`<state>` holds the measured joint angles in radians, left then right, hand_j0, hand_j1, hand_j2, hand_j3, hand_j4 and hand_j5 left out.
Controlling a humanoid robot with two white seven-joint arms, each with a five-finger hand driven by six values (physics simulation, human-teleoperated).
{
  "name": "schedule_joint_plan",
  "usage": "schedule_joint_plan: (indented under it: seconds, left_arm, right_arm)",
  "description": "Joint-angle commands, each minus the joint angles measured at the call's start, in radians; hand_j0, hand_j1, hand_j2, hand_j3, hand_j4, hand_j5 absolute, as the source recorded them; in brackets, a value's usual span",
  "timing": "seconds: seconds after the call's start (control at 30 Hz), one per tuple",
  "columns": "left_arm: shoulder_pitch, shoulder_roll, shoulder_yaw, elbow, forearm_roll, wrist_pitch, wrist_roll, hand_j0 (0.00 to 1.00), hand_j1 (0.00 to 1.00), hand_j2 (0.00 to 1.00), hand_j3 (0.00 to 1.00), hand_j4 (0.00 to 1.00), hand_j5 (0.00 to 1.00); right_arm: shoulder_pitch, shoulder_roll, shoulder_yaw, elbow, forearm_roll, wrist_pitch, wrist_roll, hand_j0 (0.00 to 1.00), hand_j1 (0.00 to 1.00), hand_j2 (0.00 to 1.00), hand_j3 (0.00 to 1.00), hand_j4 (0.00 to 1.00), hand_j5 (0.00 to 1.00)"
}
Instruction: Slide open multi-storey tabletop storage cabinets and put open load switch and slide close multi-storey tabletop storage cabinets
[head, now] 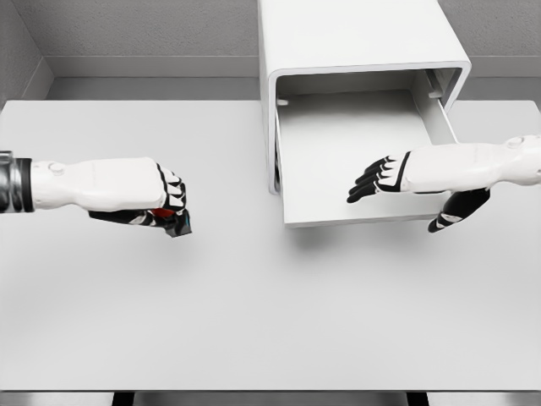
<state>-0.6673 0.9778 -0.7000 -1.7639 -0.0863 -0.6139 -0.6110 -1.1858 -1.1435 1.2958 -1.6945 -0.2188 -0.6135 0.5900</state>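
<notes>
A plain white tabletop (270, 321) fills the scene, backed by grey panelled walls, with a white storage cabinet (355, 42) standing at the middle of its far edge. The cabinet's drawer (359, 152) is pulled well out toward the robot, its tray bare inside, apparently ready to receive the part. Over the left side of the tabletop, the left hand (161, 203) has its fingers curled tight around a small dark switch (173, 222) with a touch of red on it; the switch sits under the knuckles, clear of the drawer and well to its left, seemingly lifted for the carry across. The right hand (385, 178) hangs over the front right part of the drawer, fingers stretched out and lightly spread toward the left, gripping nothing; whether its thumb, which drops just beyond the drawer's front right corner, touches the drawer cannot be told. Its position suggests it has finished with the pull and waits near the drawer front for the closing push. By this reading the opening is done, the placing is under way and the closing remains. No brand, label or legible writing shows on the cabinet, the switch or the arms.
</notes>
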Motion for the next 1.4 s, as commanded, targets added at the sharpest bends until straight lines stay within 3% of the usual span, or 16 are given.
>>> schedule_joint_plan:
  seconds: [0.0, 0.5, 0.63, 0.93, 1.37]
  left_arm:
    - [0.0, -0.002, 0.0, 0.0, 0.008, 0.003, 0.0, 0.43, 0.43, 0.43, 0.43, 0.43, 0.43]
    - [-0.026, -0.073, 0.005, 0.0, 0.011, 0.003, 0.0, 0.43, 0.43, 0.43, 0.43, 0.43, 0.43]
    - [-0.078, -0.093, 0.005, 0.0, 0.033, 0.003, 0.0, 0.43, 0.43, 0.43, 0.43, 0.43, 0.43]
    - [-0.126, -0.125, 0.007, 0.0, 0.042, 0.003, 0.0, 0.43, 0.43, 0.43, 0.43, 0.43, 0.43]
    - [-0.198, -0.237, 0.01, 0.001, 0.046, 0.003, 0.0, 0.43, 0.43, 0.43, 0.43, 0.43, 0.43]
  right_arm:
    - [0.0, -0.01, -0.001, -0.001, -0.007, 0.003, -0.007, 1.0, 1.0, 1.0, 1.0, 1.0, 1.0]
    - [0.012, -0.028, 0.003, -0.002, -0.005, 0.003, -0.025, 1.0, 1.0, 1.0, 1.0, 1.0, 1.0]
    - [0.021, -0.029, 0.003, -0.002, -0.005, 0.003, -0.025, 1.0, 1.0, 1.0, 1.0, 1.0, 1.0]
    - [0.021, -0.036, 0.003, -0.001, -0.007, 0.003, -0.025, 1.0, 1.0, 1.0, 1.0, 1.0, 1.0]
    - [0.023, -0.035, 0.004, -0.001, -0.007, 0.003, -0.025, 1.0, 1.0, 1.0, 1.0, 1.0, 1.0]
